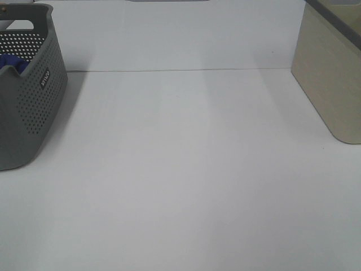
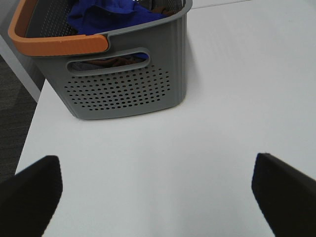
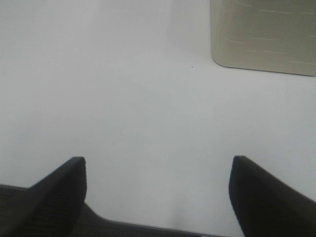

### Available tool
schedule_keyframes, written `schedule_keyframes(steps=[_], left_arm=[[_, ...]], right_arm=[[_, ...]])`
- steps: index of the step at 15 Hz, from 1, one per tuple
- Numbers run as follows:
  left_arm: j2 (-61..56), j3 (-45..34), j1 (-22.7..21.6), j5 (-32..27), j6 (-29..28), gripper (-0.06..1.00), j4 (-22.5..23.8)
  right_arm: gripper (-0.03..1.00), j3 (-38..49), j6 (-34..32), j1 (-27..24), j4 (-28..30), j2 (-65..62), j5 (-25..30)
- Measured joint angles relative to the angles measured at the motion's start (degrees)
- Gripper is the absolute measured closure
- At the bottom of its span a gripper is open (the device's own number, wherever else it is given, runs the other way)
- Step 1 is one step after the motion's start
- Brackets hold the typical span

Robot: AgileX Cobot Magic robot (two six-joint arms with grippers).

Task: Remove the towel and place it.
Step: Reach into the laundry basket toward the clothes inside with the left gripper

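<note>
- Far left of the high view: grey perforated basket (image 1: 28, 101) on the white table (image 1: 180, 180), cut off by the frame edge, with a small label on its side.
- Inside it, at the upper left: royal-blue towel (image 1: 11, 61), bunched up, only a scrap showing over the dip in the near rim.
- Left wrist view: same basket (image 2: 123, 89) ahead of the left gripper (image 2: 157, 168), with an orange handle (image 2: 54, 43) along one rim. Towel (image 2: 111, 15) crumpled inside, heaped to about rim height, with some brown cloth (image 2: 116, 61) visible through the hand slot below it.
- Left gripper: jaws spread wide over the table, gripping nothing, apart from the basket.
- Centre of the high view: white tabletop crossed side to side by a thin seam line (image 1: 180, 70).
- Right wrist view: right gripper (image 3: 158, 163) likewise wide open, holding nothing, over the table near its edge. Beige bin (image 3: 264, 34) ahead and off to one side.
- Far right of the high view, upper corner: same beige bin (image 1: 330, 79) with a grey rim, standing on the table, well apart from the basket.
</note>
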State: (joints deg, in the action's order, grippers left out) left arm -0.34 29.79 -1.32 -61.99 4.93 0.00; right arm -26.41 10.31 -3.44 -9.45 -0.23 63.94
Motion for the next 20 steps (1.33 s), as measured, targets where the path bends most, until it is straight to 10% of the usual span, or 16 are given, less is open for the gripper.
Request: schedule_keyframes(steps=[20], left_arm=[[0.0, 0.0, 0.0, 0.0, 0.0, -0.04, 0.0]], right_arm=[[0.19, 0.0, 0.0, 0.0, 0.0, 0.0, 0.0]])
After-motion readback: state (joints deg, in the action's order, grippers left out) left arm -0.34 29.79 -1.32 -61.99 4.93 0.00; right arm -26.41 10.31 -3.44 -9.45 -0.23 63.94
